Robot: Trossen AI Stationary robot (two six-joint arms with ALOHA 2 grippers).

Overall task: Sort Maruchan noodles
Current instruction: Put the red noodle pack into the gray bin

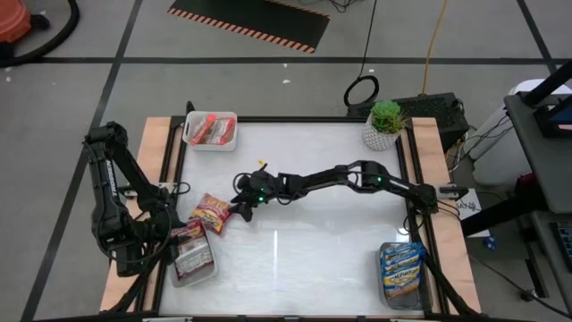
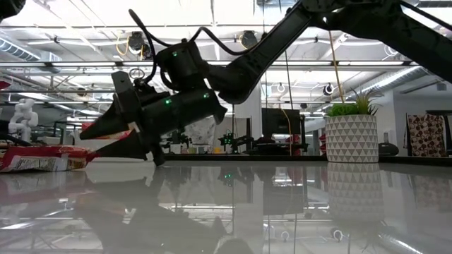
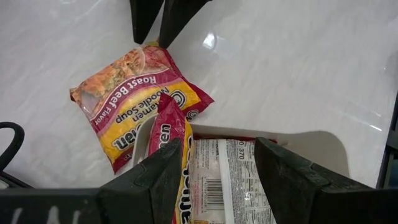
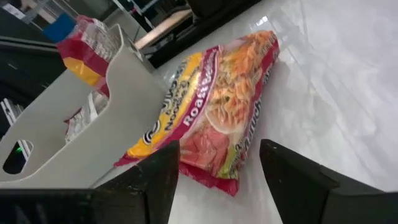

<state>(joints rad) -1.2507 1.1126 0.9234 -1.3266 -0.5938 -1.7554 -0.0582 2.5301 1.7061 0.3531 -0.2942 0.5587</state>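
A dark red roast beef noodle packet (image 1: 212, 213) lies on the white surface (image 1: 313, 259), propped against the wall of the front-left bin (image 1: 207, 271). It looks light and crinkly: a thin glossy wrapper over a brittle noodle block, so it will likely slide on the slick surface and could crack if squeezed hard. The safest hold is probably across the free edge that faces away from the bin, where the wrapper lifts a little; the far side is blocked by the bin wall.

The right gripper (image 1: 241, 205) sits just beside that packet on the side away from the bin, fingers apart and empty, pointed at its free edge. The left gripper (image 3: 214, 171) hangs above the front-left bin, fingers apart, holding nothing.

Containers, placed from the front-left bin:
- The front-left bin itself holds dark red packets (image 3: 174, 143), at least one standing on edge and one lying with its barcode side up.
- Straight back from it, at the surface's far-left corner, a second white bin (image 1: 211, 144) holds orange-red packets (image 1: 211, 131).
- Across the surface, at the front-right corner, a clear bin (image 1: 401, 293) holds blue packets (image 1: 401, 266).

A potted plant (image 1: 385, 123) stands at the far-right corner.
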